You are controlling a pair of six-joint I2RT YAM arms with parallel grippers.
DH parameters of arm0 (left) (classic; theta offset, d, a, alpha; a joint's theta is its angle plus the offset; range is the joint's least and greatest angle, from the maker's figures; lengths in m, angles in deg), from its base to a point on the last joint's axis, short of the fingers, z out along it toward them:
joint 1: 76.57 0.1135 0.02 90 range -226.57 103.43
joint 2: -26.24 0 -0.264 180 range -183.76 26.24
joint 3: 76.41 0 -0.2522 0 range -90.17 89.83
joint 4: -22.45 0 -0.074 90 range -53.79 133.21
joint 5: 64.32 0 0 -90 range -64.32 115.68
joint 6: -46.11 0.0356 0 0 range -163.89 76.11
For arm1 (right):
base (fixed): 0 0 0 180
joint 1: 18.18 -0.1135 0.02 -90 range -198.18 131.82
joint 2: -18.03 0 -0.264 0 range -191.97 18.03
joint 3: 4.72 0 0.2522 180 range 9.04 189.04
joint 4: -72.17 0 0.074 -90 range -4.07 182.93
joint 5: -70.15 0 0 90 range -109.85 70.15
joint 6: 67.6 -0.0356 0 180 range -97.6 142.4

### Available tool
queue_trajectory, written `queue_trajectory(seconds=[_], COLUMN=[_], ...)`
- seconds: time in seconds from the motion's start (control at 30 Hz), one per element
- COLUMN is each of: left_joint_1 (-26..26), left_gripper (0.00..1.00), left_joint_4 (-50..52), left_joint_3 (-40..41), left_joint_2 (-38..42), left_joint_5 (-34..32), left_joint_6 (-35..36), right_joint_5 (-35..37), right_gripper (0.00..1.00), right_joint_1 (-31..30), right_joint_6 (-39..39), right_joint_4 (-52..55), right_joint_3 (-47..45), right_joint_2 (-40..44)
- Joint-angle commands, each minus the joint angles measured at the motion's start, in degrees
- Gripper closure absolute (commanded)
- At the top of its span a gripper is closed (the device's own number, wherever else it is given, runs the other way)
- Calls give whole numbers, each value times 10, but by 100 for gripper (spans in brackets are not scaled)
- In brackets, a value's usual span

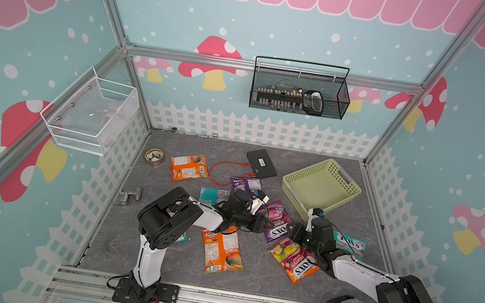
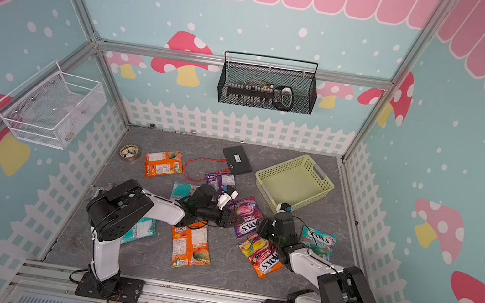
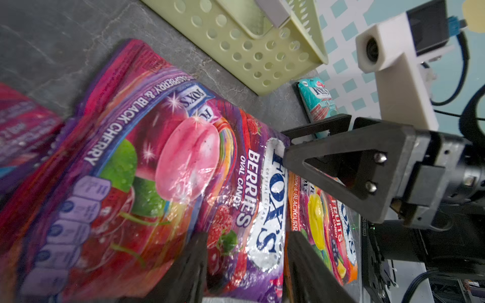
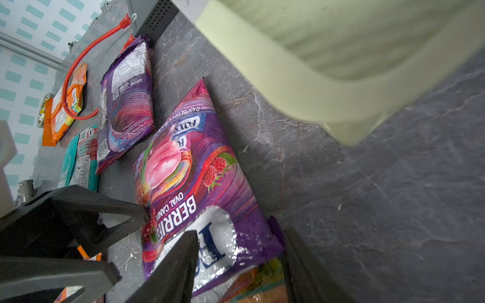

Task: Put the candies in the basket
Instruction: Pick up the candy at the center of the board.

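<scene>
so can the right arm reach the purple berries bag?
Probably yes: the right gripper hangs open at the berries bag's end, with nothing covering it, though the left gripper crowds the same end.

The left arm (image 1: 148,256) and right arm (image 1: 357,272) wear glossy white shells between chunky black joints, with thin black cables alongside. On the right gripper (image 3: 284,144), black open-triangle fingers (image 3: 393,147) carry two silver screws, beside a white camera block (image 3: 388,65).

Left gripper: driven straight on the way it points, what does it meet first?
Likely the purple candy bag: its end lies between the left gripper's open jaws. The right gripper is just beyond; depth unclear.
</scene>
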Motion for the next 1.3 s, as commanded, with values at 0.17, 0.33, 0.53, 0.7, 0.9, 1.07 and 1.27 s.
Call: queue_trajectory(seconds=[0.17, 0.33, 0.53, 0.7, 0.9, 1.07, 1.27], left_joint_1=[-4, -4, -3, -4, -3, -2, 1], left_gripper=[46, 46, 46, 46, 46, 45, 39], left_joint_4=[0, -5, -10, -22, -27, -10, 42], left_joint_3=[20, 21, 25, 37, 51, 51, 50], left_joint_2=[-14, -19, -23, -23, -2, 56, 181], left_joint_5=[-15, -11, -10, -11, -12, -6, -48], left_joint_6=[6, 3, -4, -12, -18, -22, -15], right_joint_5=[-35, -54, -67, -46, -24, -36, -77], right_gripper=[49, 55, 57, 65, 96, 100, 100], right_joint_1=[-7, -15, -34, -43, -44, -44, -43], right_joint_6=[-17, -19, -28, -33, -8, 28, 69], right_joint_4=[-85, -137, -192, -190, -148, -99, -16], right_joint_3=[-17, -29, -37, -39, -31, -5, 51], right_joint_2=[-8, 5, -15, -28, 20, 80, 136])
